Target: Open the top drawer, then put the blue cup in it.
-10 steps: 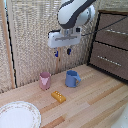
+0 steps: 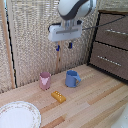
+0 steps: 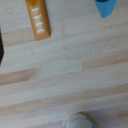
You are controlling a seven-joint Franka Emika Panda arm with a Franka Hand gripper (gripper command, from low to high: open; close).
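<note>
Plainly, the small blue mug with a side handle (image 2: 72,78) stood upright on the pale wooden plank tabletop (image 2: 95,102), its handle turned toward the exterior view's right. In the wrist view only a blue corner of it (image 3: 105,6) showed at the picture's edge. Nothing touched the mug.

Just beside the mug, toward the exterior view's left, stood a small pink cup (image 2: 45,80) of like size, apart from it by a narrow gap. In front of the mug, nearer the camera, lay a flat orange-yellow rectangular block with small pale marks (image 2: 58,96), flat on the planks and touching neither cup; the wrist view showed it as well (image 3: 38,19). Farther from the mug, at the exterior view's lower left corner, lay a white round plate with a patterned rim (image 2: 30,111).

Well apart from the mug, toward the exterior view's right and higher, stood the dark brown wooden dresser. Its upper drawer front with a long slim silver bar handle (image 2: 114,30) sat flush and closed, above the similar lower drawer front (image 2: 110,60).

Above the mug, slightly toward the pink cup, hung the white robot arm's gripper (image 2: 63,47), clear of the table. Its two short dark fingers (image 2: 58,48) stood parted and held nothing. Behind the mug ran a woven straw-coloured screen (image 2: 30,40).
</note>
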